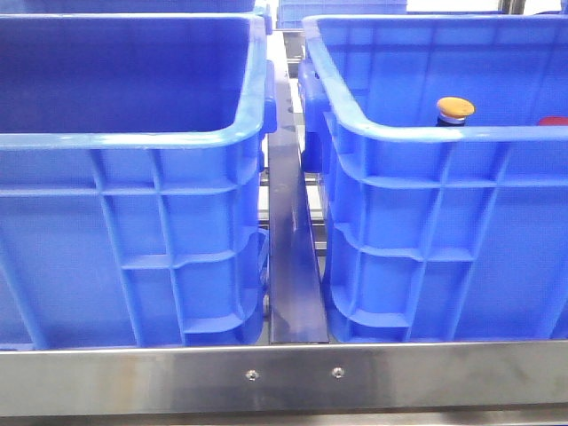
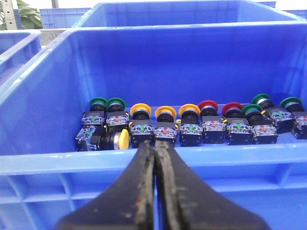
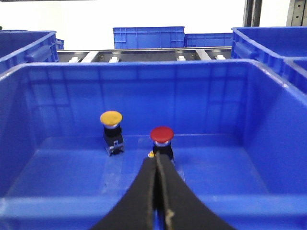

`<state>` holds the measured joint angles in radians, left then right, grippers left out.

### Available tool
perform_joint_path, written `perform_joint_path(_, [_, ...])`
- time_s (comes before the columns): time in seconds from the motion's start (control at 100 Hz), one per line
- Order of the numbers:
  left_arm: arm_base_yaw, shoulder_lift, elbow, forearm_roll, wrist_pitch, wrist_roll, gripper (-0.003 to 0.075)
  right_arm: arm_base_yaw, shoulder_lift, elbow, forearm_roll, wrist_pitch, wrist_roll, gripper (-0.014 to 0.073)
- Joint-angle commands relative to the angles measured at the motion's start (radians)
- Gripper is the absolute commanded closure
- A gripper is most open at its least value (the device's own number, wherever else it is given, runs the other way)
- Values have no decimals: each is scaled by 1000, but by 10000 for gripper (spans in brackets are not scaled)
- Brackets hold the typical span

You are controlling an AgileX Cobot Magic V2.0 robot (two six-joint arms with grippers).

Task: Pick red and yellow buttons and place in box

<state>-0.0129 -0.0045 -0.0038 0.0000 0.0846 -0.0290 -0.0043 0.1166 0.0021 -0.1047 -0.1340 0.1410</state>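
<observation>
A yellow button (image 3: 111, 119) and a red button (image 3: 161, 135) stand upright, a little apart, on the floor of a blue box (image 3: 144, 72). In the front view this is the right box (image 1: 426, 222); the yellow cap (image 1: 455, 108) and a sliver of the red cap (image 1: 554, 121) show over its rim. My right gripper (image 3: 157, 160) is shut and empty, above the box's near rim, just short of the red button. My left gripper (image 2: 156, 146) is shut and empty over the near rim of another blue crate (image 2: 144, 57). Neither gripper shows in the front view.
The crate in the left wrist view holds a row of several green, yellow (image 2: 141, 111) and red (image 2: 207, 106) buttons; one yellow button (image 2: 117, 139) lies on its side. In the front view a left crate (image 1: 133, 222) stands beside the box, a metal rail (image 1: 288, 248) between them. More crates stand behind.
</observation>
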Motion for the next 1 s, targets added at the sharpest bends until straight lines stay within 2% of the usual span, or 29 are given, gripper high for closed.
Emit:
perform_joint_path(0.0, [2, -34, 49, -6, -85, -8, 739, -6, -79, 5, -20, -1, 3, 653])
perform_joint_path(0.09, [2, -34, 49, -6, -85, -8, 739, -6, -159, 6, -20, 85, 3, 653])
perform_joint_path(0.16, [2, -34, 49, -6, -85, -8, 739, -6, -148, 6, -19, 95, 3, 653])
perform_joint_path(0.4, [2, -34, 49, -6, -85, -8, 739, -6, -152, 7, -19, 46, 3, 653])
perform_joint_path(0.99, [2, -34, 49, -6, -85, -8, 739, -6, -152, 7, -19, 49, 3, 653])
